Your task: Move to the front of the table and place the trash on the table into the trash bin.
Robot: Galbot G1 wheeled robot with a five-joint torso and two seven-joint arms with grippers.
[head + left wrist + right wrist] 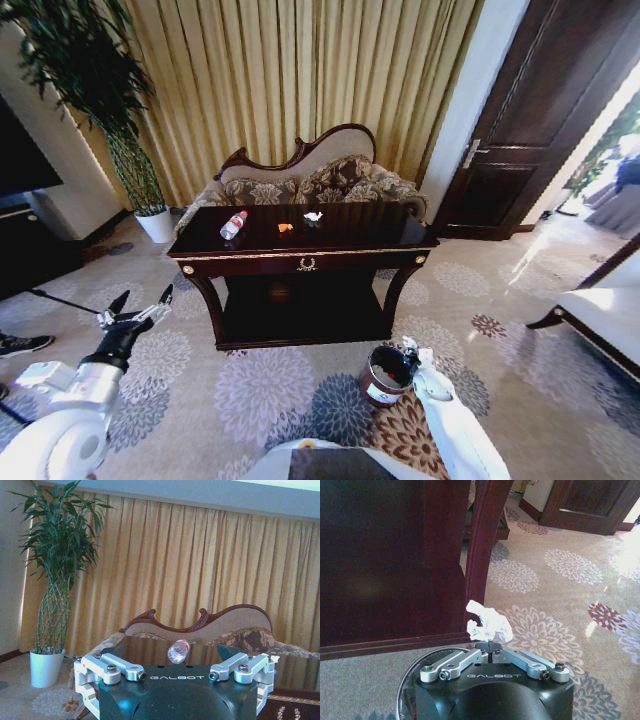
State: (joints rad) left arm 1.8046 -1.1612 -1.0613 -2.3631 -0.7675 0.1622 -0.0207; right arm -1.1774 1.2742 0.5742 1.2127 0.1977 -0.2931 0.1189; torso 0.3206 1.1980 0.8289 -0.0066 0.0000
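- Where lettering can be read, it is "GALBOT" on both wrist housings; the bin's white label and the bottle's red-white label are illegible.
- Right gripper (490,646): jaws clenched on a white scrap (487,623), above the trash bin (385,377) rim, beside the counter (350,232) leg.
- Left gripper (142,306): jaws spread wide, gripping nothing, off the counter's front-left corner.
- Bottle (233,225) lies on its side on the counter top near the left edge; orange scrap (285,227) and another white scrap (313,216) mid-top.
- Bin stands on open carpet (480,300) in front of the counter's right leg.
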